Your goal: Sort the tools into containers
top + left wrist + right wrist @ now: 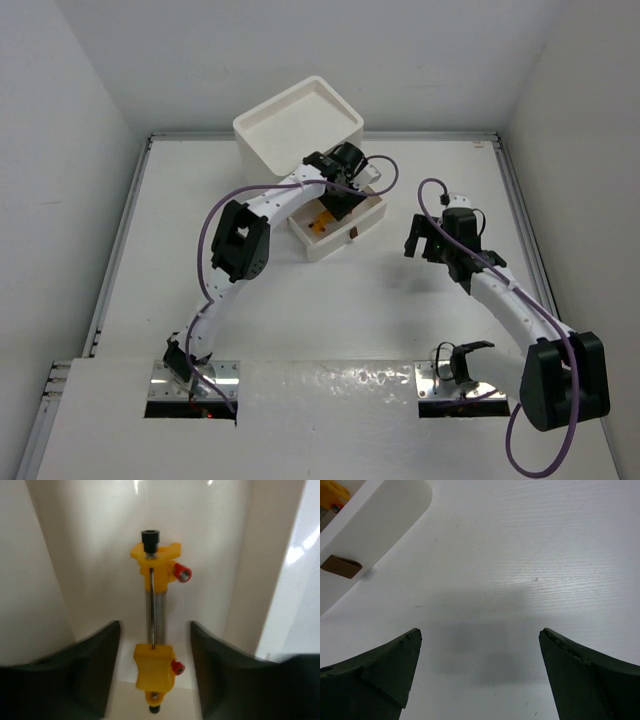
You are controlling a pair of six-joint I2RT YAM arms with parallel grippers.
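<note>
Yellow tool [155, 565]: laid inside the open drawer [320, 248], shaft parallel to the drawer's front wall, centred under the left claw [155, 630], whose jaws are parted; nothing is gripped. Right claw [480, 635]: spread wide, empty, beside the drawer.

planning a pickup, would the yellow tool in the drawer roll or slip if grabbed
Probably won't roll: the yellow tool has blocky ends and red side knobs. Its metal shaft looks smooth, so likely slippery. It looks rigid, not floppy.
</note>
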